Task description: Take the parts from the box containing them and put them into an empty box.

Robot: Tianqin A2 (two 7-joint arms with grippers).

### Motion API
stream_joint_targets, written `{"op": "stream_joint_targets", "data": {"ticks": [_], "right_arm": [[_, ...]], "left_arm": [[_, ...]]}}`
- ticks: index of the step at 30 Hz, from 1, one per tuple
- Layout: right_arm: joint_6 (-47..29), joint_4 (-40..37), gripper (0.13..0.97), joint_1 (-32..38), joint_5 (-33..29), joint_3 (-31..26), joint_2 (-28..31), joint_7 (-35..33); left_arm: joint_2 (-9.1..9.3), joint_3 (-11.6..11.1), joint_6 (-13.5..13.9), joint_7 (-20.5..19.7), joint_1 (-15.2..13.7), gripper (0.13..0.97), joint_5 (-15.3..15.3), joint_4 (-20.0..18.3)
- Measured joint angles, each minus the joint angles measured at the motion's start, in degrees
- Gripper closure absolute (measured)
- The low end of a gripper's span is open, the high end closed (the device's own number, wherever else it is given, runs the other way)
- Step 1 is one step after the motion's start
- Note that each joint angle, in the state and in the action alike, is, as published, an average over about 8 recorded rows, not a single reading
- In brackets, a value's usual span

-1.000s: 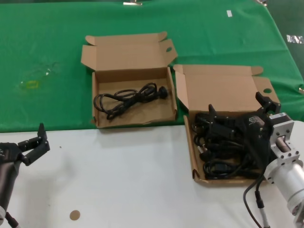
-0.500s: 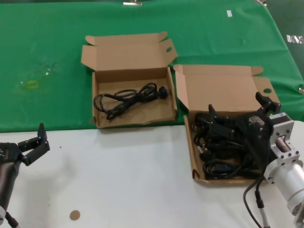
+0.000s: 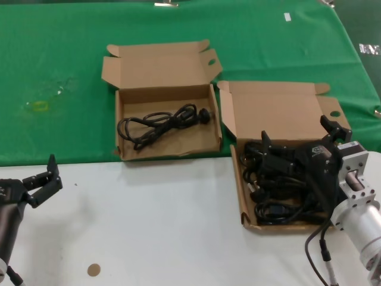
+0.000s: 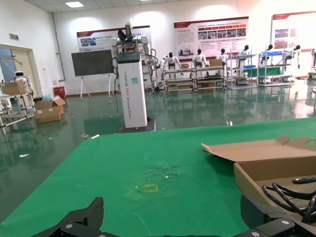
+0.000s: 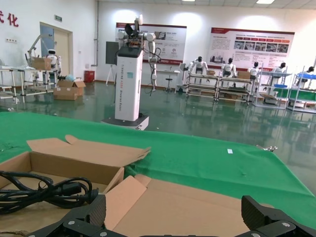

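Observation:
The longer cardboard box [image 3: 246, 196] at the right holds a pile of black power cords [image 3: 277, 193]; its tall lid [image 3: 280, 116] stands open. My right gripper [image 3: 296, 131] hangs open and empty just above the cords, and its fingers [image 5: 96, 210] frame the lid [image 5: 197, 207] in the right wrist view. The wider box [image 3: 168, 149] at the left holds one looped cord [image 3: 158, 124], which also shows in the right wrist view [image 5: 49, 190]. My left gripper [image 3: 40, 176] is open and empty over the white table at the near left, far from both boxes.
Both boxes sit at the front edge of a green cloth [image 3: 59, 71]; the white table [image 3: 155, 226] lies nearer me. A small brown disc [image 3: 93, 270] lies on the white table. The wider box's eared lid [image 3: 158, 62] stands open at the back.

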Motion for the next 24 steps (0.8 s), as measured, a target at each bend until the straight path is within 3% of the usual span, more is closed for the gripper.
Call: {"op": "stream_joint_targets", "data": {"ticks": [24], "right_arm": [[0.00,0.00,0.129,0.00,0.00,0.00,0.00,0.00]], "left_arm": [[0.00,0.00,0.00,0.00,0.00,0.132,0.00,0.00]]}}
